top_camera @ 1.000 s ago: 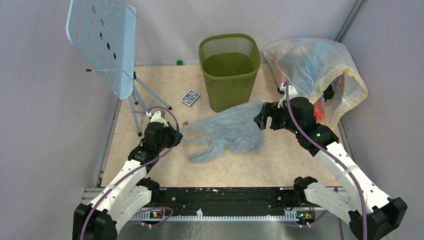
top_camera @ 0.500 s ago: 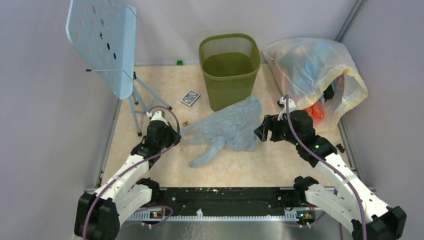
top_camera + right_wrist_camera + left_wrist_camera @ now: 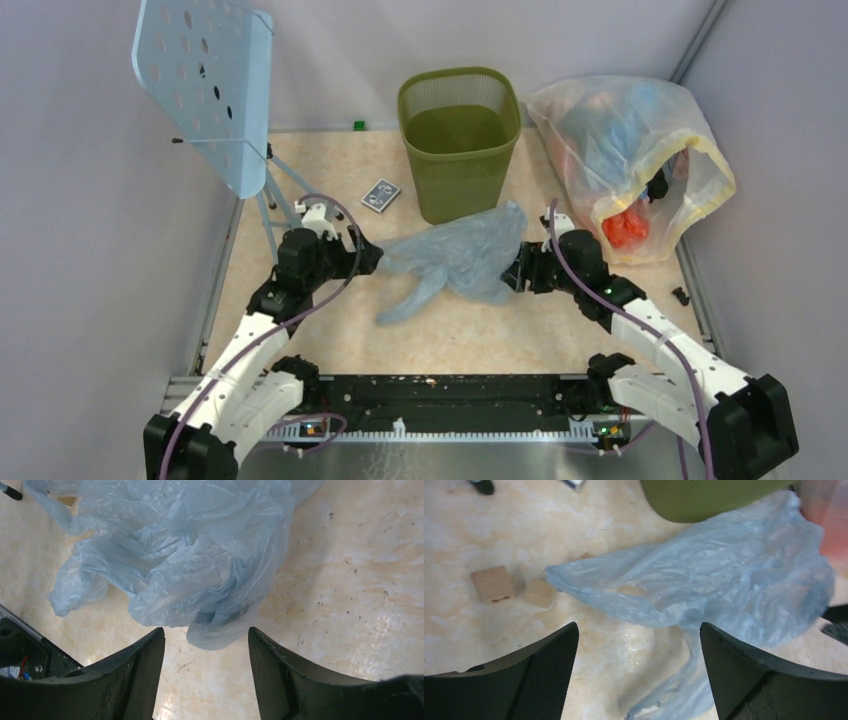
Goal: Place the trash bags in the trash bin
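The trash bag (image 3: 455, 262), pale blue and crinkly, lies slack on the table just in front of the trash bin (image 3: 465, 185), an olive-green mesh wastebasket standing upright. My left gripper (image 3: 365, 255) is open at the bag's left end, touching nothing. In the left wrist view the bag (image 3: 724, 575) spreads beyond the wide-apart fingers of that gripper (image 3: 639, 626), with the bin's base (image 3: 704, 500) above. My right gripper (image 3: 515, 272) is open at the bag's right edge. In the right wrist view a fold of the bag (image 3: 190, 555) hangs just between its fingertips (image 3: 206, 630), with gaps either side.
A pale blue perforated stand (image 3: 205, 90) on tripod legs (image 3: 285, 200) fills the back left. A card deck (image 3: 380, 195) lies left of the bin. A big clear sack (image 3: 630, 150) of coloured items sits at the back right. Two small wooden blocks (image 3: 491, 582) lie by the bag's left tip.
My left gripper opened and let go of the bag's left end, and the bag slumped onto the table. My right arm drew nearer and lower, its jaws narrowing around the bag's right edge.
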Robot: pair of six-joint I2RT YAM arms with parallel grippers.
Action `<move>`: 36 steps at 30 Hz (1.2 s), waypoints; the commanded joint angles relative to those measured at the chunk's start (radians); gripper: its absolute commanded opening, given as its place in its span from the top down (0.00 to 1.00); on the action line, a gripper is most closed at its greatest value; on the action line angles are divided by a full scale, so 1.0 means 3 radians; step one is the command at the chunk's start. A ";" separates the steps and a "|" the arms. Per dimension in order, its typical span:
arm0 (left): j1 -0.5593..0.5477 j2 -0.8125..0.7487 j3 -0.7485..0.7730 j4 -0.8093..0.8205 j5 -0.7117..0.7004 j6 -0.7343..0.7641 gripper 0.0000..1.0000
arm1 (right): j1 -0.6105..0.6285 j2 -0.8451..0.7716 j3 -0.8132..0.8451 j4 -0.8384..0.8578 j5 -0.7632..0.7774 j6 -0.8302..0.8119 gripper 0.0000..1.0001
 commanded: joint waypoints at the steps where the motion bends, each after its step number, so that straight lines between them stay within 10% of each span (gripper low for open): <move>1: -0.0007 -0.0102 0.0076 0.0062 0.0677 0.0298 0.04 | -0.0021 0.0141 -0.0041 0.0401 0.0012 0.0113 0.40; 7: -0.0342 -0.0200 -0.0110 0.0352 0.0832 0.0534 0.04 | -0.0021 0.0323 -0.0099 0.0663 -0.0071 0.0230 0.58; 12: -0.0848 0.0030 -0.0049 0.0358 0.0580 0.0800 0.03 | -0.0022 0.0321 0.0009 0.0563 0.0004 0.0200 1.00; 28: -0.1312 0.0912 0.0317 0.0113 -0.0090 0.1396 0.05 | -0.0023 0.0224 0.0233 0.0275 0.0190 0.0028 1.00; 36: -0.1306 0.1039 0.0233 0.0179 -0.0471 0.0854 0.84 | -0.0020 0.0035 0.0316 -0.0006 0.1163 0.0148 1.00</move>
